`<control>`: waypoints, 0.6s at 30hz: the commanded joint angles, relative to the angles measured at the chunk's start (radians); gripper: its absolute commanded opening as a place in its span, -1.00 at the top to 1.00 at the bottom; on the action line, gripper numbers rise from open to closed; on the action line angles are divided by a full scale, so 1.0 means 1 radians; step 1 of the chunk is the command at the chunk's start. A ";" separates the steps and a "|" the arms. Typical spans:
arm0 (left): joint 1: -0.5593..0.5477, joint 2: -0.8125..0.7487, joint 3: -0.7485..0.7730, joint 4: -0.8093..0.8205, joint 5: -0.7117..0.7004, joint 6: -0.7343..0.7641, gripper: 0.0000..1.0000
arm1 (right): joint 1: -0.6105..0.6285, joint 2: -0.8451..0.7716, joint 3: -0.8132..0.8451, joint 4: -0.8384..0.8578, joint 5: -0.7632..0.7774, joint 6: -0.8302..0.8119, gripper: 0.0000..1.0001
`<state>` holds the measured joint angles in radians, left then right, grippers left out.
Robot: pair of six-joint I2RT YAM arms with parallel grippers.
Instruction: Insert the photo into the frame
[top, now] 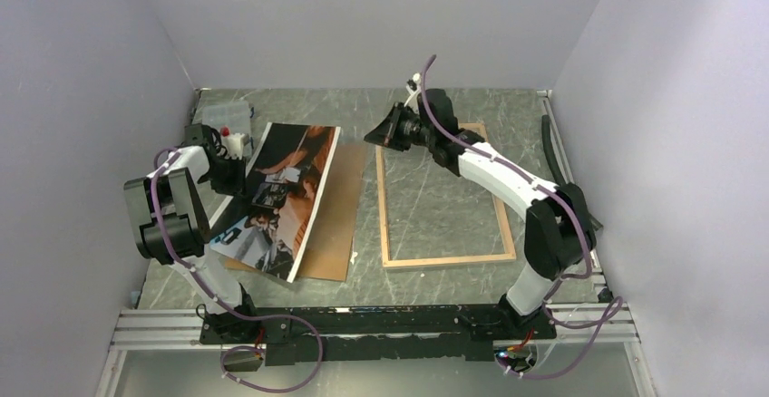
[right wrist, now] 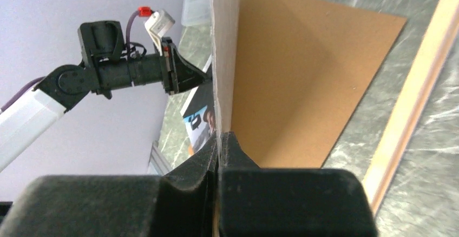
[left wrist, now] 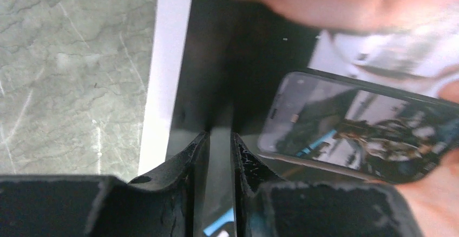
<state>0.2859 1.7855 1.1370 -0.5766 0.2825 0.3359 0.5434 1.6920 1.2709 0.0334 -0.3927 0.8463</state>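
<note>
The frame [top: 444, 258] lies flat, wood side up, centre right of the overhead view. Left of it the photo [top: 288, 188] slants picture-up over the brown board [top: 334, 225]. My left gripper [left wrist: 219, 137] stands a narrow slit apart at its left edge; whether it grips, I cannot tell. My right gripper [right wrist: 219, 135] is pressed together by its white edge.

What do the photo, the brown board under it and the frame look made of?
The photo: probably glossy paper, sheet-thin edge-on, with sheen on the print. The brown board: matte fibreboard or stiff card, flat, uniform tan. The frame: light wood-look rails, bare finish on this side; whether a pane sits inside, I cannot tell.
</note>
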 commanded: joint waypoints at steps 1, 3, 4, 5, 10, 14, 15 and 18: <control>-0.023 -0.083 0.037 -0.041 0.052 0.015 0.42 | -0.019 -0.100 0.138 -0.203 0.095 -0.146 1.00; -0.041 -0.100 0.048 -0.058 0.051 0.017 0.34 | -0.034 -0.130 0.193 -0.280 0.123 -0.188 1.00; -0.050 -0.108 0.056 -0.069 0.052 0.014 0.30 | -0.041 -0.146 0.224 -0.316 0.133 -0.208 1.00; -0.058 -0.115 0.067 -0.086 0.058 0.010 0.22 | -0.051 -0.165 0.255 -0.368 0.146 -0.229 1.00; -0.084 -0.144 0.178 -0.184 0.148 -0.053 -0.34 | -0.077 -0.240 0.395 -0.538 0.181 -0.338 1.00; -0.121 -0.160 0.313 -0.277 0.242 -0.106 -0.78 | -0.099 -0.308 0.465 -0.651 0.174 -0.420 1.00; -0.133 -0.163 0.346 -0.292 0.272 -0.115 -0.88 | -0.103 -0.326 0.476 -0.677 0.175 -0.436 1.00; -0.186 -0.174 0.404 -0.327 0.351 -0.130 -0.89 | -0.113 -0.382 0.500 -0.738 0.166 -0.479 1.00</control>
<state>0.1612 1.6726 1.4502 -0.8162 0.4763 0.2485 0.4408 1.3911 1.7073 -0.5919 -0.2314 0.4652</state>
